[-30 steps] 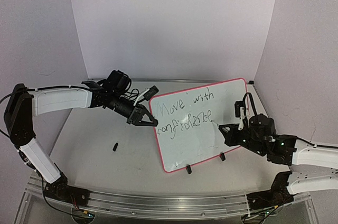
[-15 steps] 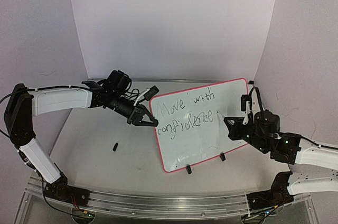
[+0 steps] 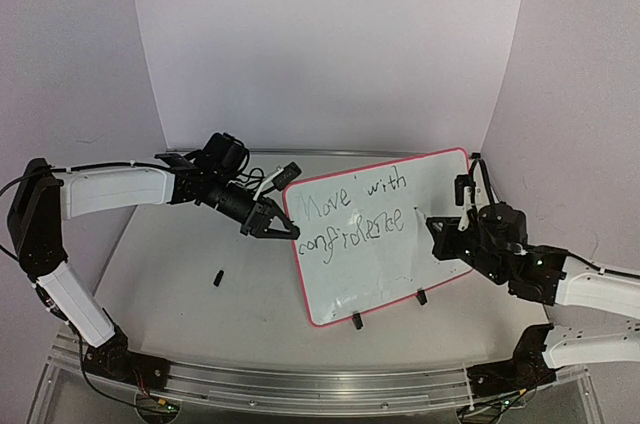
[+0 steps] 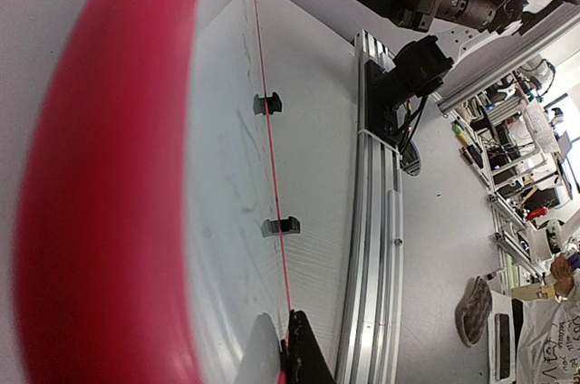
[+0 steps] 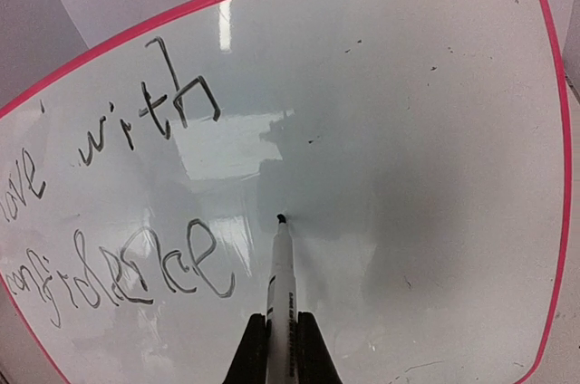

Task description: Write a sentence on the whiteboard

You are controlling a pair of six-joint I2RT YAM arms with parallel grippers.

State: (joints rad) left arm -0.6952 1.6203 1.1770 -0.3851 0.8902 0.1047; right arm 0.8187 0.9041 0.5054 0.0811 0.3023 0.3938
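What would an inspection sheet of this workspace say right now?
Surface: grey table, aluminium rail along near edge.
Job's things: whiteboard, pink rim, on black feet; sentence in two rows, starting "Move with".
Clutter: small black piece on the table.
Grippers: left gripper shut on the whiteboard's edge; right gripper shut on a marker, tip at the board.
Cables: black cable looping by left arm.
Surroundings: white backdrop panels.
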